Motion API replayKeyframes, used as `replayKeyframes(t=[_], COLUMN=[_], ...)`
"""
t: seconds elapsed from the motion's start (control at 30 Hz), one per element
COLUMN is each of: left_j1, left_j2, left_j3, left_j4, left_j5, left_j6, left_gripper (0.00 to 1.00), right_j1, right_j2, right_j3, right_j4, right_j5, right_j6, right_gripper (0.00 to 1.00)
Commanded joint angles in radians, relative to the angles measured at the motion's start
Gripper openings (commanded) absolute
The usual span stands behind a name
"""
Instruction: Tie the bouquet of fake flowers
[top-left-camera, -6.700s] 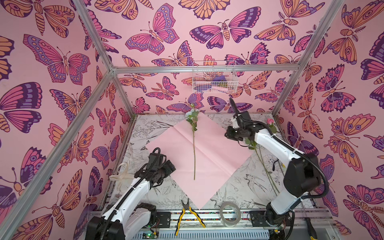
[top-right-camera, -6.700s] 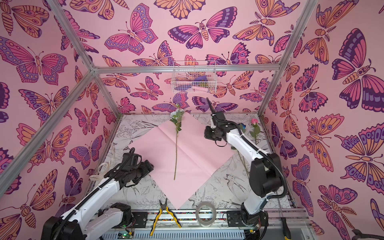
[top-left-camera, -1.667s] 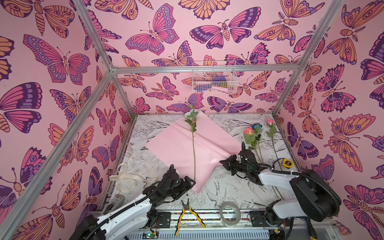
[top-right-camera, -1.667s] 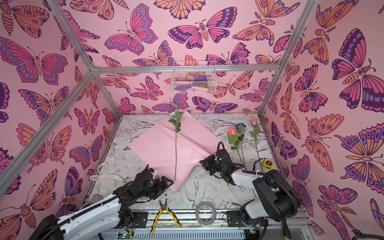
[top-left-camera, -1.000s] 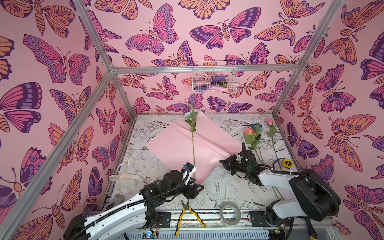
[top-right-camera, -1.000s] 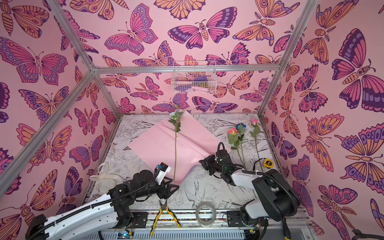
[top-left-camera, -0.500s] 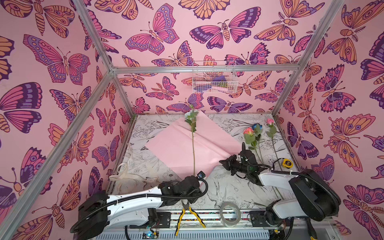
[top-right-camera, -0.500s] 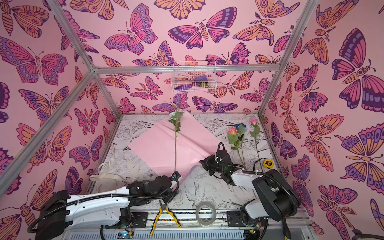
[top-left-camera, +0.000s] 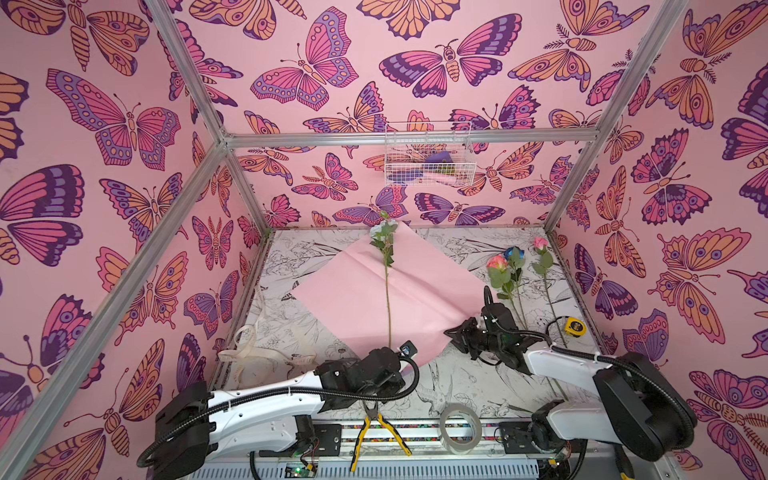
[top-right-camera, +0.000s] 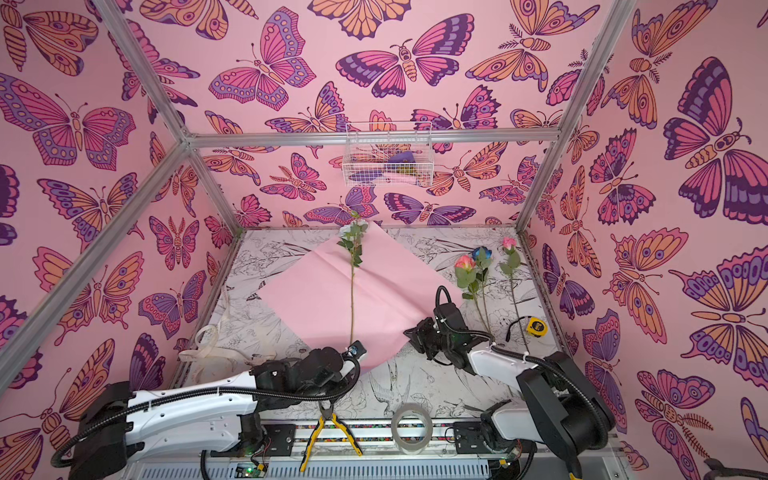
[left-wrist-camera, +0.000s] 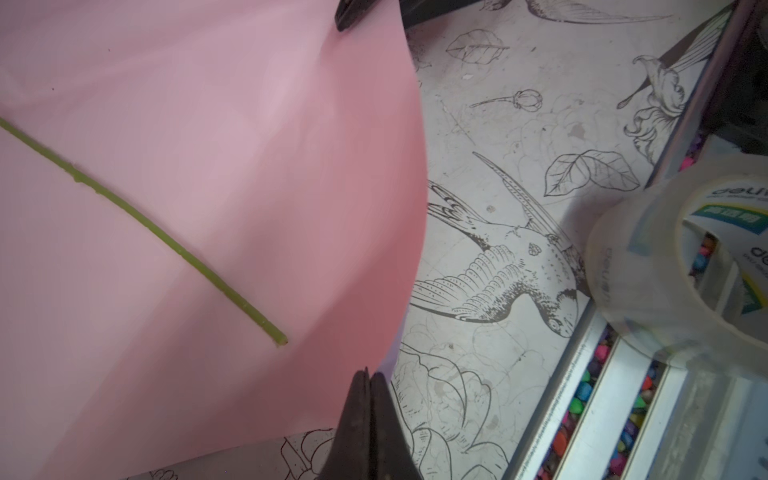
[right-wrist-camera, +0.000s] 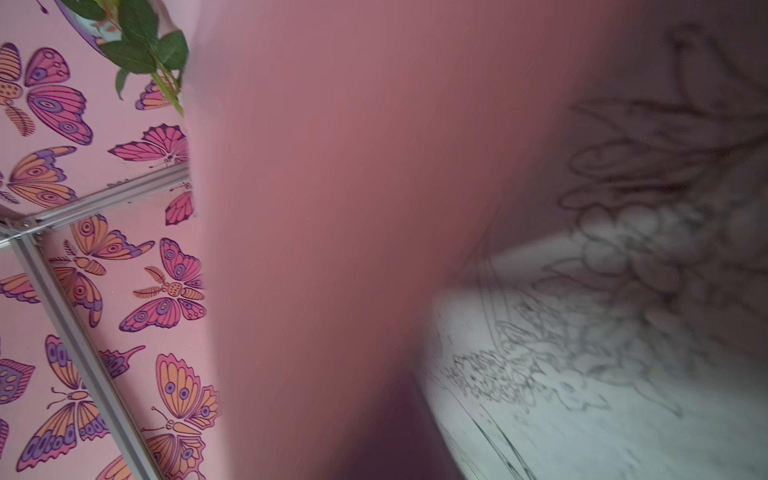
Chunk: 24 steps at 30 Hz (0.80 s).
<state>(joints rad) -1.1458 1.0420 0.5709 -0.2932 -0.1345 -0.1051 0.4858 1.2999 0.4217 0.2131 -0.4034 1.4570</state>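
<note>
While closed, left end effector (left-wrist-camera: 367, 375) on paper (left-wrist-camera: 208, 166).

The left arm (top-left-camera: 266, 399) lies low and almost flat, stretched from its base towards the middle of the workspace. In both top views its wrist (top-right-camera: 311, 365) hides the fingers. In the left wrist view the left gripper (left-wrist-camera: 368, 379) has its two dark fingers pressed together with no gap, pinching the corner of the pink paper (left-wrist-camera: 208, 166).

The right arm (top-left-camera: 565, 365) folds sharply at its elbow (top-left-camera: 640, 399) and reaches low towards the centre. The right gripper (top-left-camera: 455, 332) points leftwards close above the table. One dark fingertip (left-wrist-camera: 351, 14) rests over the paper's edge, and how its jaws stand cannot be made out.
</note>
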Motion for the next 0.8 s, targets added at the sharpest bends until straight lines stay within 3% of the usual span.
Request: replayKeyframes(t=[0.0,0.2,0.4,0.6,0.77], left_j1=[-0.003,-0.006,-0.021,-0.067,-0.074], left_j2=[-0.003,0.054,0.069,0.020,0.009], left_j3=[0.070,0.192,0.250,0.241,0.207], left_j4=[-0.089,-0.260,-0.348,-0.389,-0.371], left_j5=[0.083,0.222,0.334,0.381,0.349], left_j6=[0.056,0.081,0.062,-0.001,-0.023], left_gripper=[0.00,0.00,0.00,0.00,0.00], right_j1=[-0.006,-0.025,-0.052,-0.040,0.099], right_j2=[-0.061,-0.170,-0.266,-0.261,-0.109], right_j3=[0.086,0.228,0.365,0.453,0.516], right_j4=[-0.296,-0.779,-1.067,-1.000,-0.799], right_j5=[0.025,0.135,0.266,0.203,0.193], right_j6=[-0.195,-0.496,-0.685,-0.779,-0.798], right_gripper=[0.29,0.36,0.36,0.33,0.35])
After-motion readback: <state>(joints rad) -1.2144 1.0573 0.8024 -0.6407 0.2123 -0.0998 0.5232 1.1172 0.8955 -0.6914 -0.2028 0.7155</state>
